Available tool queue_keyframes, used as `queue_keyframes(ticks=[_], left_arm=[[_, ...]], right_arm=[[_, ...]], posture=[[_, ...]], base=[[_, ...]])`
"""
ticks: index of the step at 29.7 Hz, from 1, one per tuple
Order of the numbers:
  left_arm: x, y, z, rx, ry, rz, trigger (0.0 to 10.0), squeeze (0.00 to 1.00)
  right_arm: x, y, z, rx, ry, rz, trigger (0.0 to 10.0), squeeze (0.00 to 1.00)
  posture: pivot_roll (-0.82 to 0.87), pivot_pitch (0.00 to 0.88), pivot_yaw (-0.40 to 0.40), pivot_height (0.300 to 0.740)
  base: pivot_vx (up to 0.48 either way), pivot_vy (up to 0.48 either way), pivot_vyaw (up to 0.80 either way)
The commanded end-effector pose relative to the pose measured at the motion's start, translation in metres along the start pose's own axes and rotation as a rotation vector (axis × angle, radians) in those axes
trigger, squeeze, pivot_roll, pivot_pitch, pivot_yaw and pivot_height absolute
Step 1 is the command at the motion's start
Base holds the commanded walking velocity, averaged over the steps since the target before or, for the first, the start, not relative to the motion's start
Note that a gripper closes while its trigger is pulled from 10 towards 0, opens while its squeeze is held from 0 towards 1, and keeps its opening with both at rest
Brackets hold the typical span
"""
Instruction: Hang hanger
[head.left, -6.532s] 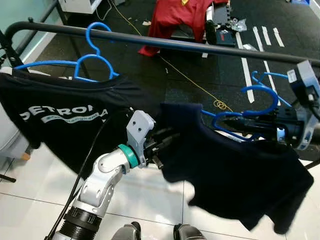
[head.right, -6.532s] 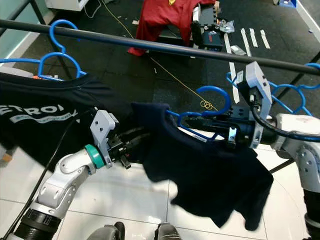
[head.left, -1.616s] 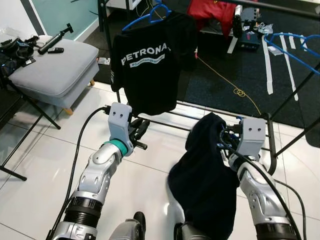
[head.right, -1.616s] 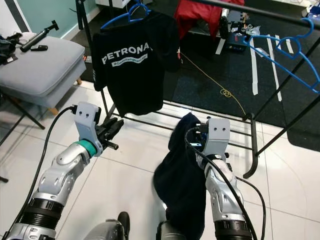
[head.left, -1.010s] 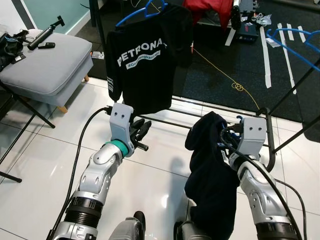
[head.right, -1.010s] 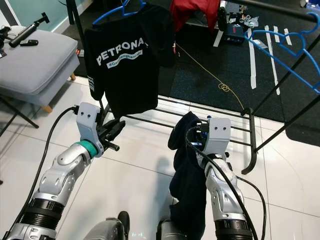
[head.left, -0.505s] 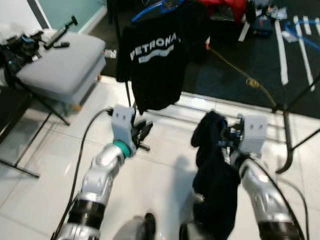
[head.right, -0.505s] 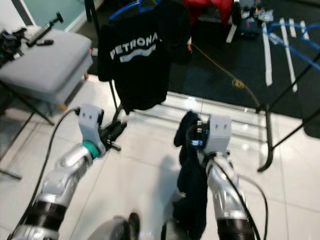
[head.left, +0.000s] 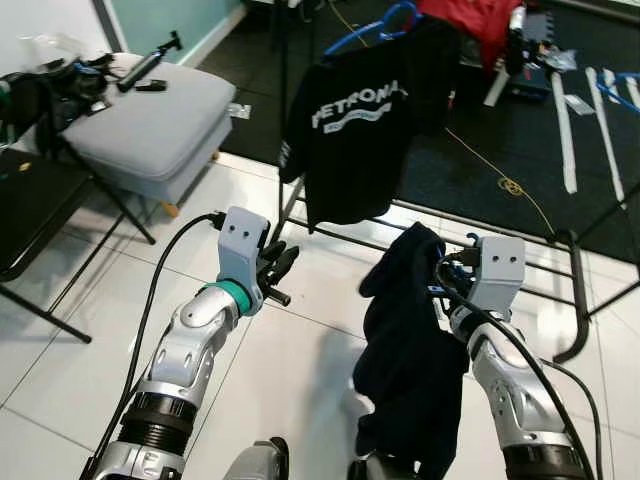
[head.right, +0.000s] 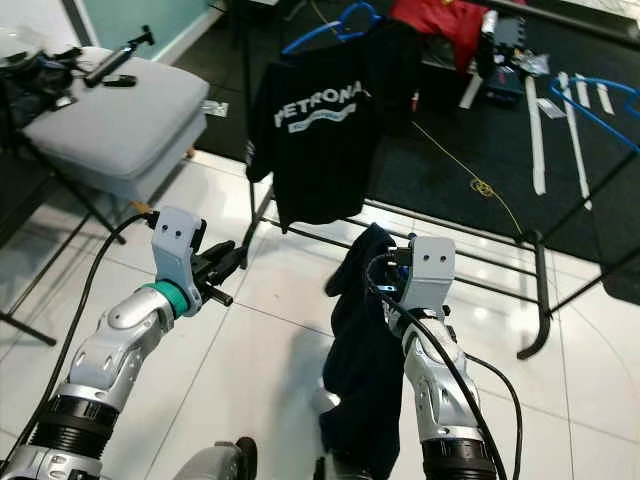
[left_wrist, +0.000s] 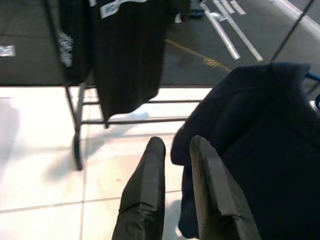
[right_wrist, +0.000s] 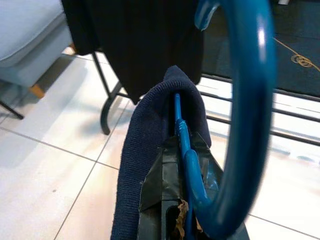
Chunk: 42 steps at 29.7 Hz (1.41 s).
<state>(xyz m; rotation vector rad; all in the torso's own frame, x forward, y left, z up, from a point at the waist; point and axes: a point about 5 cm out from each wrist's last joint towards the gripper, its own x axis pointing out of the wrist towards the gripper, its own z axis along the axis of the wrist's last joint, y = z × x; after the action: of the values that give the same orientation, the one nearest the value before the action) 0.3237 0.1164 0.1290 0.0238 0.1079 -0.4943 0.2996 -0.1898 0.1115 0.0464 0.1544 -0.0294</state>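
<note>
A blue hanger (right_wrist: 248, 100) carries a dark navy shirt (head.left: 408, 340). My right gripper (right_wrist: 182, 150) is shut on the hanger's neck below its hook, and the shirt droops over the fingers toward the floor. The right wrist block (head.left: 497, 268) sticks out beside the shirt. My left gripper (head.left: 280, 260) hovers to the left of the shirt, apart from it, open by a narrow gap with nothing between its fingers (left_wrist: 145, 190). The black clothes rack (head.left: 572, 330) stands ahead across the white tiles. A black Petronas shirt (head.left: 355, 120) hangs on it from another blue hanger (head.right: 335, 25).
A grey padded stool (head.left: 150, 115) with a black tool on top stands at the left. A black folding stand (head.left: 35, 195) is nearer on the left. Empty blue hangers (head.right: 600, 100) hang at the rack's right. Red cloth (head.left: 480, 15) and clutter lie on the dark mat behind.
Earlier only the right gripper held the navy shirt up close to the rail; now I stand back from the rack, and the shirt hangs low from the right gripper.
</note>
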Motion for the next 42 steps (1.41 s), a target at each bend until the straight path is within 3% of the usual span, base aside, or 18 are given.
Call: queue_keyframes(ticks=[1, 5, 10, 24, 42], left_arm=[[0.0, -0.006, -0.005, -0.009, 0.02, -0.024, 10.0, 0.0], [0.002, -0.005, -0.005, -0.029, 0.026, 0.0, 10.0, 0.0], [0.003, -0.003, -0.007, 0.003, 0.04, 0.018, 10.0, 0.0], [-0.001, 0.011, -0.013, -0.017, 0.04, 0.135, 10.0, 0.0], [0.001, 0.011, -0.008, -0.041, -0.008, 0.164, 10.0, 0.0]], right_arm=[[-0.003, -0.007, 0.001, 0.006, -0.013, -0.029, 10.0, 0.0], [-0.002, -0.008, 0.001, 0.007, -0.013, -0.031, 10.0, 0.0], [-0.002, -0.009, 0.003, 0.005, -0.018, -0.034, 10.0, 0.0], [0.004, 0.001, 0.002, -0.016, -0.013, -0.008, 10.0, 0.0], [0.011, 0.003, 0.006, -0.016, 0.004, -0.004, 10.0, 0.0]], posture=[[-0.07, 0.074, 0.054, 0.74], [-0.07, 0.077, 0.055, 0.74], [-0.06, 0.078, 0.054, 0.74], [-0.05, 0.081, 0.046, 0.74], [-0.06, 0.083, 0.041, 0.74]], base=[[0.0, -0.48, 0.0], [0.0, -0.12, 0.0], [0.0, 0.0, 0.0], [0.0, 0.0, 0.0], [0.0, 0.0, -0.8]])
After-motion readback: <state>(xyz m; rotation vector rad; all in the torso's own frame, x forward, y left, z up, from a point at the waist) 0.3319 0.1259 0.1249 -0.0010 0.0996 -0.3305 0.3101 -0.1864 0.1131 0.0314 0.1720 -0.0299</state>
